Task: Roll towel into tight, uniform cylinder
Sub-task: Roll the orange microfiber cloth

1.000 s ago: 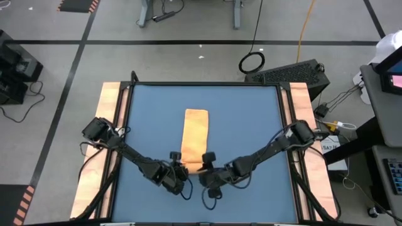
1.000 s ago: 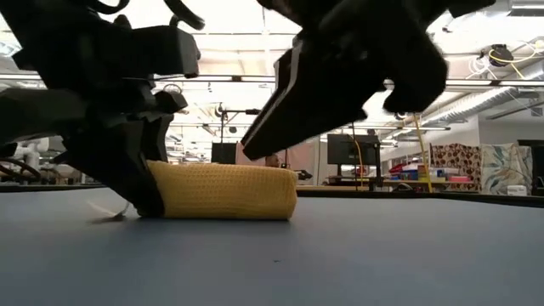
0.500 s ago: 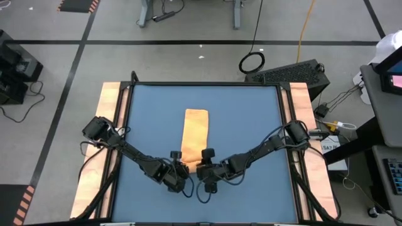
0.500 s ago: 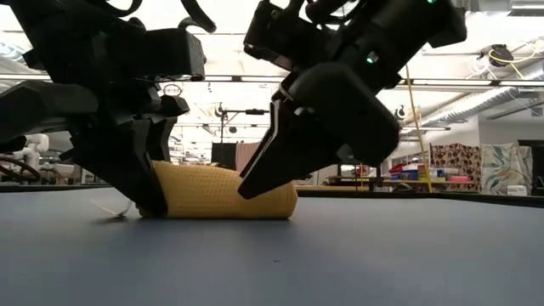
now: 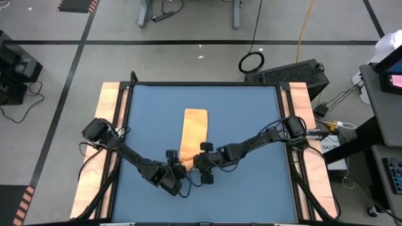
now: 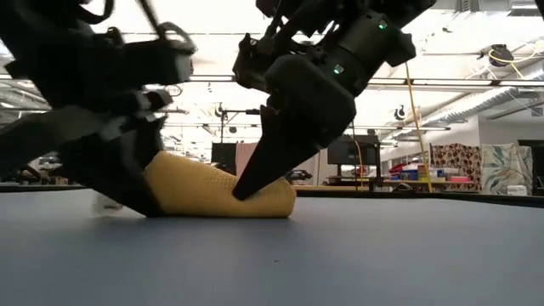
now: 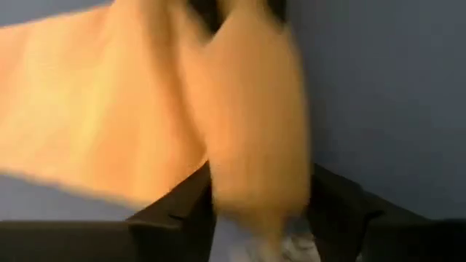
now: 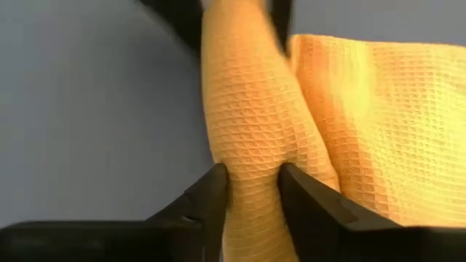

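Right gripper (image 8: 251,191) pinching rolled near end of towel (image 5: 194,130), fingers pressed into fold. Left gripper (image 7: 258,200) beside it at same end, opening around towel fold. Towel near table (image 5: 251,157) centre, rest stretched flat away from both grippers; near end lifted, bunched between them.

Blue counter (image 5: 244,132) w/ wood strips along L & R edges. Orange-yellow towel (image 5: 195,129) lies on it, mid-counter, long axis far-to-near edge.
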